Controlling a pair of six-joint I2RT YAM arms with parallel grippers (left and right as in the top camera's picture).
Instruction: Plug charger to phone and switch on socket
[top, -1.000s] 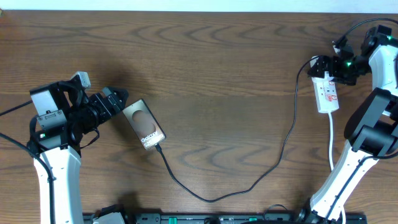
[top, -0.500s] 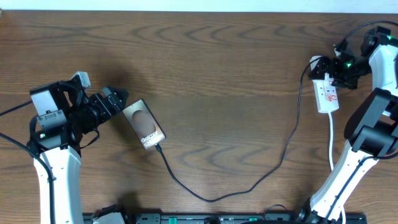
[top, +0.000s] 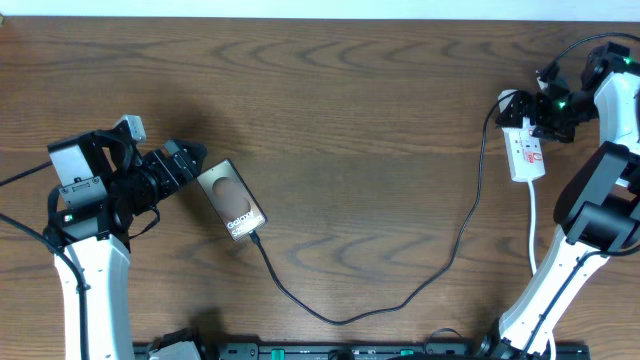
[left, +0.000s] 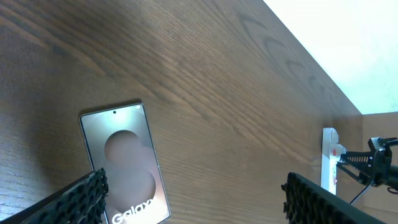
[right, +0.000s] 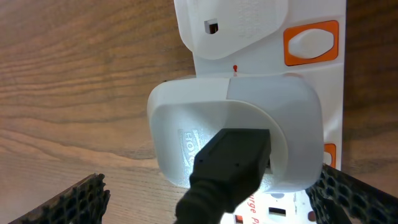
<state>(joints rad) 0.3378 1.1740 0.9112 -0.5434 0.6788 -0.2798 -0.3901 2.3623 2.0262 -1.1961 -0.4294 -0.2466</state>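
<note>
The phone (top: 232, 200) lies flat at the left of the table, circle and "Galaxy" lettering up; it also shows in the left wrist view (left: 124, 163). The charger cable (top: 400, 298) runs from the phone's lower end in a long loop to a white adapter (right: 233, 134) plugged into the socket (top: 526, 152). My left gripper (top: 186, 160) is open and empty, just left of the phone's top end. My right gripper (top: 530, 112) is open and hovers over the socket's far end, jaws either side of the adapter. An orange switch (right: 311, 42) shows on the socket.
The socket's white cord (top: 534, 225) runs toward the front edge beside the right arm's base. A black rail (top: 350, 350) lies along the front edge. The wooden table (top: 350, 110) ends at a white strip at the back.
My right gripper shifted slightly to the right over the socket between one second and half a second ago. Since then nothing has visibly moved.
</note>
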